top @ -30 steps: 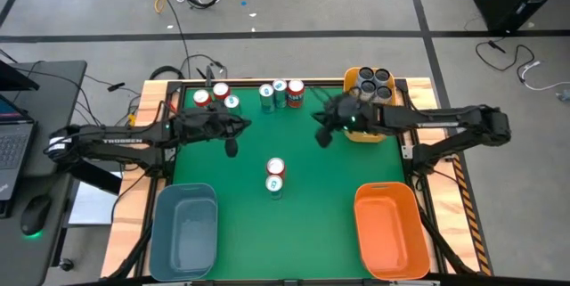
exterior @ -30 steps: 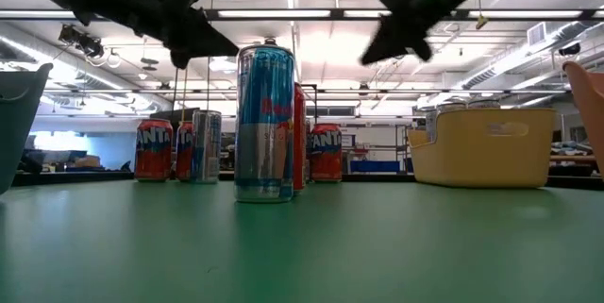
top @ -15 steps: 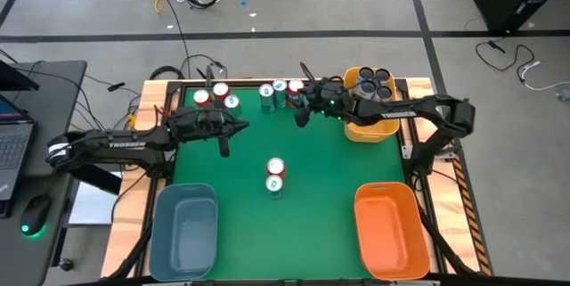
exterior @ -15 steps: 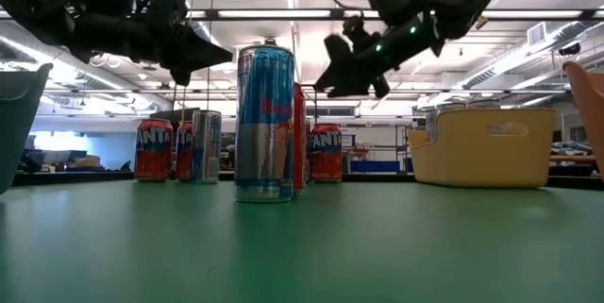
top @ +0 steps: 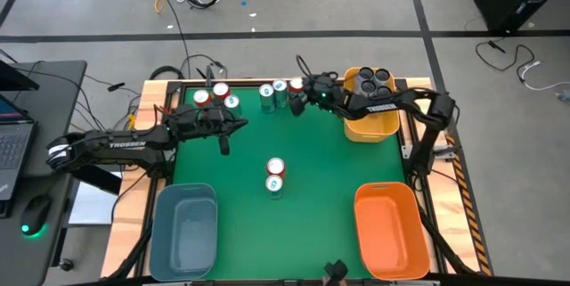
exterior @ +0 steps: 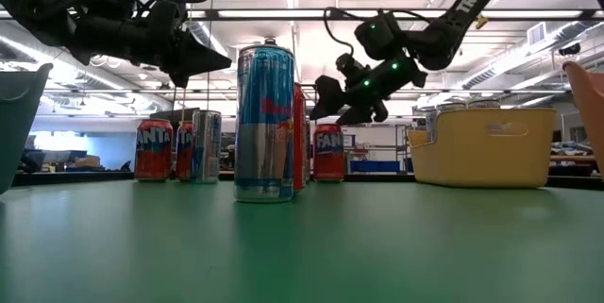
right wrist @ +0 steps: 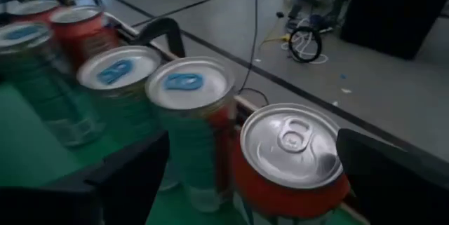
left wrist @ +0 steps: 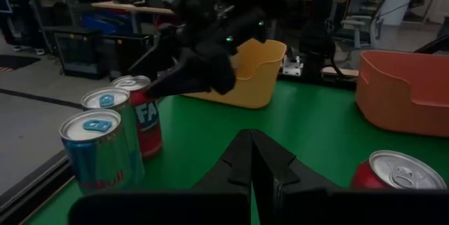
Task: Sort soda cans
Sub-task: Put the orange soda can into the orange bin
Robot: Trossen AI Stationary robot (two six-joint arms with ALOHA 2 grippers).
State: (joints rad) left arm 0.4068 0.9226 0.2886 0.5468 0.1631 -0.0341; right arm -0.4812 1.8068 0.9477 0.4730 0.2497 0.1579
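Soda cans stand upright in a row at the table's far edge: two red (top: 202, 98) (top: 221, 91), three teal (top: 232, 102) (top: 266, 93) (top: 280, 87) and one red can (top: 296, 85). A red can (top: 275, 167) and a teal can (top: 274, 184) stand mid-table. Dark cans (top: 372, 79) sit in the yellow bin (top: 374, 124). My right gripper (right wrist: 252, 141) is open just above the row's right-end red can (right wrist: 291, 155), one finger on either side of it, not touching. My left gripper (top: 224, 143) hovers shut above the table's left part, holding nothing.
A blue bin (top: 184, 228) stands at the near left and an orange bin (top: 387, 228) at the near right. The right arm (top: 392, 106) reaches across the yellow bin's near side. Bare green mat (top: 329, 170) lies between the two middle cans and the bins.
My right gripper has gone from beside the yellow bin toward the table's left and far edge, come lower over the red can at the row's right end, and opened wide.
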